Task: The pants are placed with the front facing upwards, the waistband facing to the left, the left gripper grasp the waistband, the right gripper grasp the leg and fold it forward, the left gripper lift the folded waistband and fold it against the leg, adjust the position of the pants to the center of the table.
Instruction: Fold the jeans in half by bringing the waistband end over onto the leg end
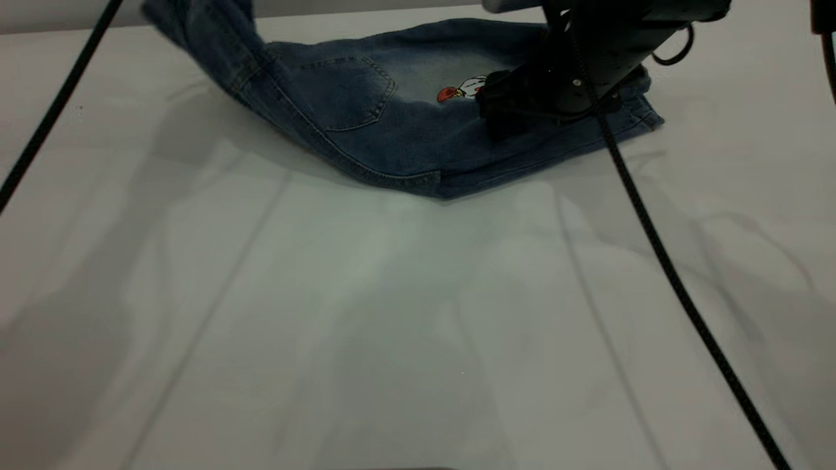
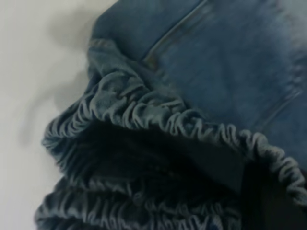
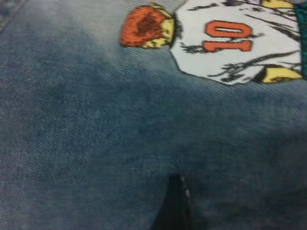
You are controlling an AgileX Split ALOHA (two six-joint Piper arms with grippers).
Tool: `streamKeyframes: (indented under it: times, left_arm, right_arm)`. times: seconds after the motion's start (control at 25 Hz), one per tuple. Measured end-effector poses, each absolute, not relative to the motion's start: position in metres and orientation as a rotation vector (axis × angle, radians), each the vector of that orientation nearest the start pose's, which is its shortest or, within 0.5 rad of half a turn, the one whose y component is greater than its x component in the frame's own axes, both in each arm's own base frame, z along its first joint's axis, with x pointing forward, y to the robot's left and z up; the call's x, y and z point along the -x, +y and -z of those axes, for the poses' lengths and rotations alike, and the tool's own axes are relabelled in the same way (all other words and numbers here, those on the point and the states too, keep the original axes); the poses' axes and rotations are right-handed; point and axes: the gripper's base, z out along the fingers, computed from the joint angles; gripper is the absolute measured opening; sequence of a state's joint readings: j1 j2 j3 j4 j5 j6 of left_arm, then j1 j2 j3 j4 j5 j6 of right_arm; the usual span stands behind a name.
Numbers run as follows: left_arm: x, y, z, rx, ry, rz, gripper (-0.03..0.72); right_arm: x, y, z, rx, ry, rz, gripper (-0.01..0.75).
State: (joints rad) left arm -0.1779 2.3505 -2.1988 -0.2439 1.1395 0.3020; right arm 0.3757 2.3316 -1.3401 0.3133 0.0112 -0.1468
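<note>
Resting on the pants (image 1: 366, 124) beside the print (image 1: 462, 89), right gripper (image 1: 506, 108), grip unclear; waistband (image 2: 144, 115) lifting off the table (image 1: 392, 313); left gripper unseen.

Lab-like robot test bench: bare white table (image 1: 392, 313), black cables (image 1: 666, 261), no furnishings.

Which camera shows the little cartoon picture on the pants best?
The right wrist view: the cartoon print fills its top, with an orange 10 on white and an orange ball-like shape beside it. The exterior view shows the print only as a tiny spot on the pants. The left wrist view shows the waistband, not the print.
</note>
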Motion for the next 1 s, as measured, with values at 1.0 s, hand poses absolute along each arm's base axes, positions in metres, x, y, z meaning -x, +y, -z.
streamKeyframes:
  times: [1.0]
  left_arm:
    - [-0.498,-0.152,-0.266,-0.636,2.478,0.387,0.041]
  right_arm:
    - [-0.396,0.179,-0.137,0.634,2.492,-0.214,0.558]
